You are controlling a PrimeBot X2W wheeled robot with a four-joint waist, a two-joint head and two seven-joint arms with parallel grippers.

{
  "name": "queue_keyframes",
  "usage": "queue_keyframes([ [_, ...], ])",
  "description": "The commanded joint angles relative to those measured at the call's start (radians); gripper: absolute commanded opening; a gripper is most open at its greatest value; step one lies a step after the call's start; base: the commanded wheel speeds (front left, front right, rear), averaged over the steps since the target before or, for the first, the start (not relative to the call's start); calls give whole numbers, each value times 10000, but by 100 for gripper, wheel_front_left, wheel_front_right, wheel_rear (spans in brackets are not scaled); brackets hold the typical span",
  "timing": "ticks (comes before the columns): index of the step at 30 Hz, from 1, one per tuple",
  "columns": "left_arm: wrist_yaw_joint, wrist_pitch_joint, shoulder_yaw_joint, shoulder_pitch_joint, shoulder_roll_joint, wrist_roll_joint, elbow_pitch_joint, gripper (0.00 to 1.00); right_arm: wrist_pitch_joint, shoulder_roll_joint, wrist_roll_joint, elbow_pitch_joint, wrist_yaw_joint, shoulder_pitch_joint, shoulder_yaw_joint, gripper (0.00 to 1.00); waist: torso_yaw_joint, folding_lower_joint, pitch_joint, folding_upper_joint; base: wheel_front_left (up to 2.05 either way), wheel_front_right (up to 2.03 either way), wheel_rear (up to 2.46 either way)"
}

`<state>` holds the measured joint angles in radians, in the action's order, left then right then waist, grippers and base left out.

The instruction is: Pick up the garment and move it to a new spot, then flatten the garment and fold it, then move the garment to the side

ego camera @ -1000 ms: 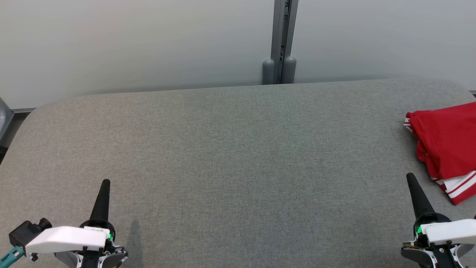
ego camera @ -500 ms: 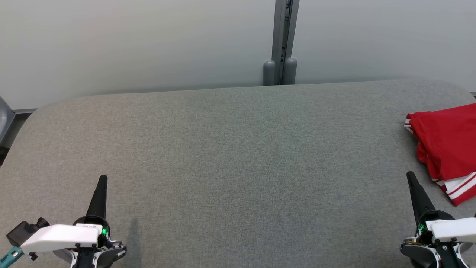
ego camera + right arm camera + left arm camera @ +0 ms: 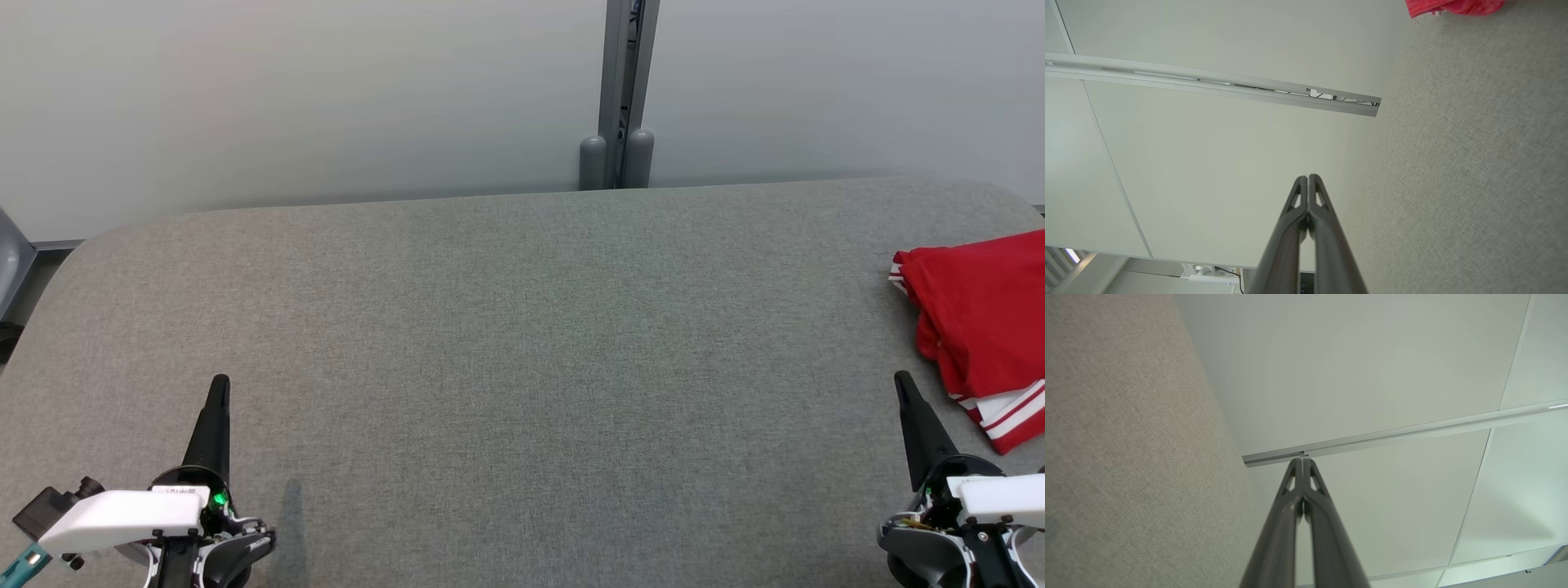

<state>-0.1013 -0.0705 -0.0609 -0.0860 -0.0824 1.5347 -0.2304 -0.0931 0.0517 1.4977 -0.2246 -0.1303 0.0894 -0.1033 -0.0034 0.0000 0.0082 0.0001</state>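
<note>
Across most of the head view, a grey fabric-covered table (image 3: pixel 522 343) with rounded far corners is recorded. Behind its far edge, a pale wall (image 3: pixel 286 98) of flat panels is seen.

The garment (image 3: pixel 988 318), red with white-striped trim, is found folded on the table at the far right, partly cut off by the frame edge. Its striped hem is turned toward the near side. In the right wrist view a small part of it (image 3: pixel 1453 6) is seen at the top edge, lying on the grey cloth well apart from the fingertips.

A grey upright post (image 3: pixel 624 82) is noted against the wall, right of centre, with two rounded grey caps (image 3: pixel 615 159) at its foot.

The left gripper (image 3: pixel 218 384) is placed at the near left over the table, pointing toward the far wall. Its jaws are pressed together; in the left wrist view the two fingers (image 3: pixel 1290 506) are seen meeting at the tip.

The right gripper (image 3: pixel 903 380) is placed at the near right, near the garment's striped hem and to its left, not touching it. Its jaws are likewise pressed together, tip against tip.
</note>
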Motion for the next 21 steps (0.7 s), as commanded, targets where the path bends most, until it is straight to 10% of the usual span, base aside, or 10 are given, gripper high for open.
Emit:
queue_keyframes([
  [1, -107, -88, -116, -162, 10, 191, -19, 0, -73, 52, 263, -32, -7, 112, -44, 0, 5, 0, -7, -1, 0, 0, 0],
  [21, -344, -330, -422, -278, 203, 925, -161, 0, -200, 35, 1192, -227, -7, 231, -84, 0, 34, 0, -51, -1, 0, 0, 0],
])
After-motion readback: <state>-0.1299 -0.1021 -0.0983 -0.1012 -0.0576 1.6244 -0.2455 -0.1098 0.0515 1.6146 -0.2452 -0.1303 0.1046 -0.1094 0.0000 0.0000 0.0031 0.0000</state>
